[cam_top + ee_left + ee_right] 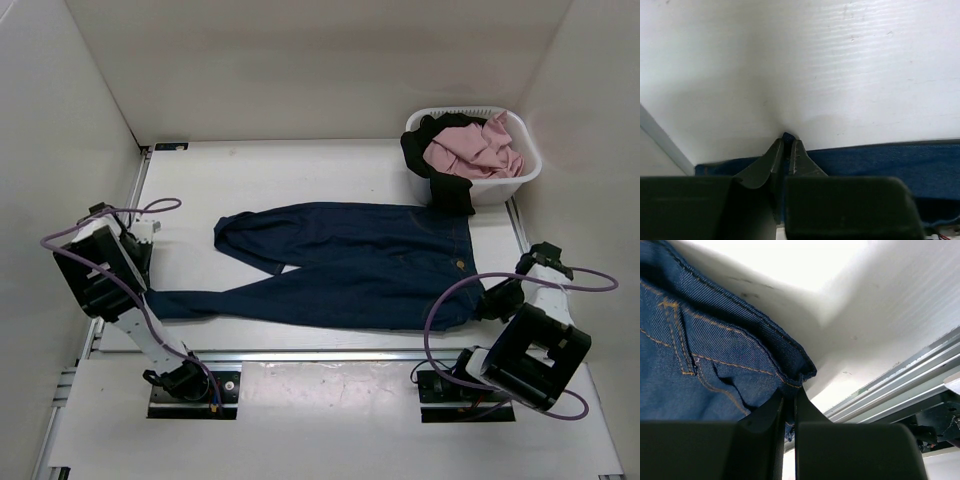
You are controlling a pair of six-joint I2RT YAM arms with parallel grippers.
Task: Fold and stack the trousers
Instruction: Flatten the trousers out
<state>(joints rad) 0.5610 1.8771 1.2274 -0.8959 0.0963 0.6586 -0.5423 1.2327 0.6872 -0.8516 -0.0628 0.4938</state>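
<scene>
The dark navy jeans (350,265) lie spread across the table, waistband at the right, one leg running to the near left, the other bent toward the back left. My left gripper (150,296) is shut on the hem of the near leg (880,160), with a bit of denim pinched between the fingertips (796,150). My right gripper (478,303) is shut on the near waistband corner (795,365), with orange-stitched denim (700,365) bunched above the jaws.
A white laundry basket (525,165) at the back right holds a pink garment (475,148) and a black garment (440,175) that hangs over its front. White walls enclose the table. A metal rail (320,355) runs along the near edge.
</scene>
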